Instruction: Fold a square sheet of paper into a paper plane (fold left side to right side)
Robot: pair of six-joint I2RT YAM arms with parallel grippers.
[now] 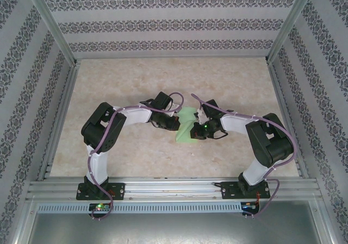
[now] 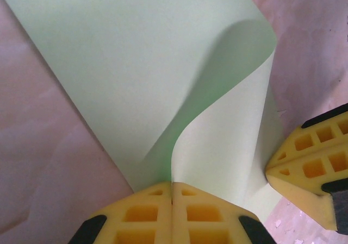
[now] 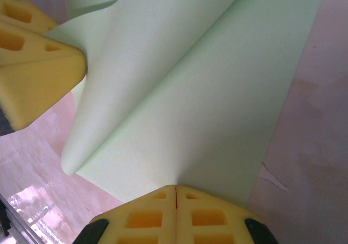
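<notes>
A: Start on the left. How is the left pincer set?

B: Its yellow fingers are pressed together on an edge of the square sheet of paper, pinching it. From that grip the light-green sheet rises and curls over in a soft loop.

A: And where does the sheet sit?

B: Near the middle of the marbled desk, between the two arms. Part of it lies flat and part is lifted and rolled over itself.

A: And on the right?

B: The right pincer is closed too, nipping the paper's near edge just beside the left one. The two pincers are close but not touching.
</notes>
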